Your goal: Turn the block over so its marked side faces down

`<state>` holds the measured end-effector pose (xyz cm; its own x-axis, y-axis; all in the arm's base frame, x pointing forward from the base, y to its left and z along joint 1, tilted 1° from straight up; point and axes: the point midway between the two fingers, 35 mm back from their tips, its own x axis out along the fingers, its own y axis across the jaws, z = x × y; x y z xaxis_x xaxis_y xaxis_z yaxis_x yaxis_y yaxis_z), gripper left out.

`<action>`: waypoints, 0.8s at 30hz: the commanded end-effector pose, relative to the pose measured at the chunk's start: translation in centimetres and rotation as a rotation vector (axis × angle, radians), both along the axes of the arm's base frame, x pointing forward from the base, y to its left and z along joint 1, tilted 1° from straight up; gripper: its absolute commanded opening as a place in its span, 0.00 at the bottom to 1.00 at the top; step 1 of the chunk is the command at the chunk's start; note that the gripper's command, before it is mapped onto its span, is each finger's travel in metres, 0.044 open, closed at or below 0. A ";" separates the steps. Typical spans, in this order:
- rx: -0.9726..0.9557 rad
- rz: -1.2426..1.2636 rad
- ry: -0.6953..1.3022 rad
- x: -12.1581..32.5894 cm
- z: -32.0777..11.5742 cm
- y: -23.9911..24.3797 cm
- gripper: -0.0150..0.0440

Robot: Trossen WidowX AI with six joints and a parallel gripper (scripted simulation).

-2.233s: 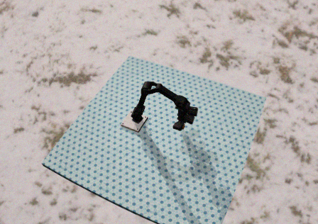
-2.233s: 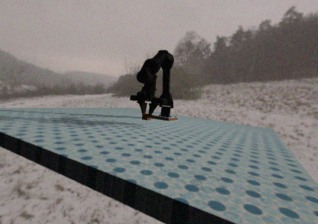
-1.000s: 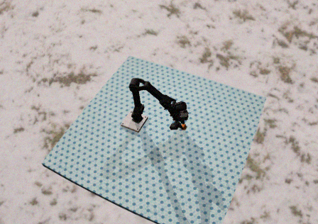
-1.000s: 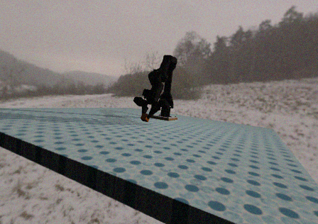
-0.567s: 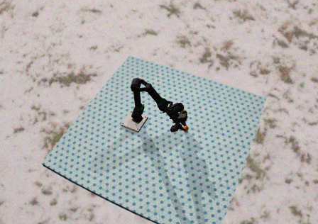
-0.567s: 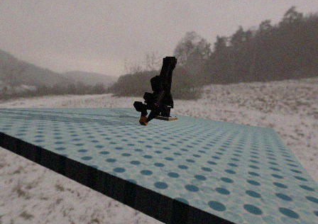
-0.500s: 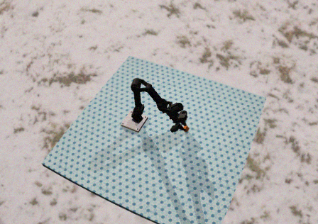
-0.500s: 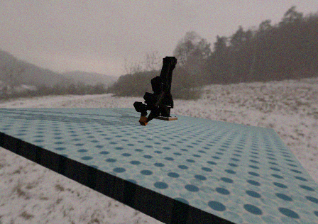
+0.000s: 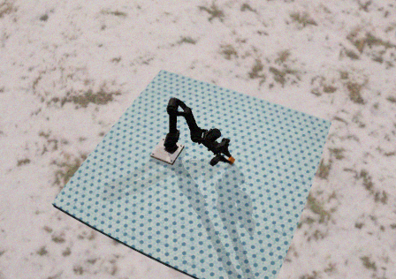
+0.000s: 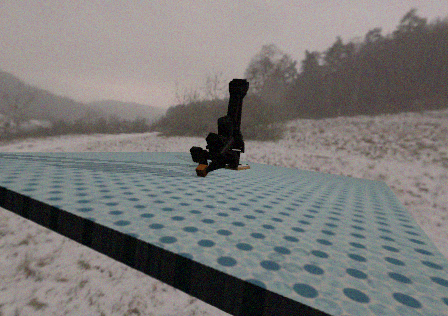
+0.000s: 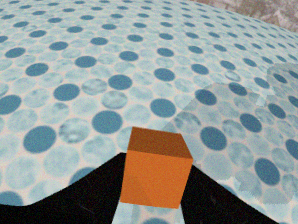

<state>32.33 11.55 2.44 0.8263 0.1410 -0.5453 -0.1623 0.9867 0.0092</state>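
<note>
An orange block (image 9: 231, 160) (image 10: 201, 170) (image 11: 155, 178) is held between the fingertips of my black gripper (image 9: 229, 159) (image 10: 203, 168) (image 11: 156, 172), which is shut on it. In the wrist view one face of the block is bright orange and another is darker brown-orange. No mark can be made out on the faces that show. The gripper slants forward and down, and the block is low over the dotted table (image 9: 133, 212) (image 10: 280, 220) (image 11: 65, 107). Whether the block touches the table cannot be told. Its other faces are hidden.
The arm's pale base plate (image 9: 164, 154) stands on the table behind the gripper. The table's dark front edge (image 10: 125, 247) shows in the exterior view. The arm's shadows fall across the table. Snowy ground lies all around.
</note>
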 end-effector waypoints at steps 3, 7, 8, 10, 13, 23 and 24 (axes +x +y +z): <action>0.002 -0.006 -0.061 -0.6 0.0 -0.4 0.25; 0.005 -0.006 -0.077 -0.7 0.1 -0.4 0.25; 0.006 -0.006 -0.083 -0.7 0.2 -0.4 0.25; 0.006 -0.006 -0.085 -0.7 0.2 -0.4 0.25; 0.006 -0.006 -0.085 -0.7 0.2 -0.4 0.25; 0.006 -0.006 -0.085 -0.7 0.2 -0.4 0.34; 0.006 -0.006 -0.085 -0.7 0.2 -0.4 0.39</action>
<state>31.62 11.24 2.58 0.8681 0.1447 -0.4748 -0.1595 0.9872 0.0092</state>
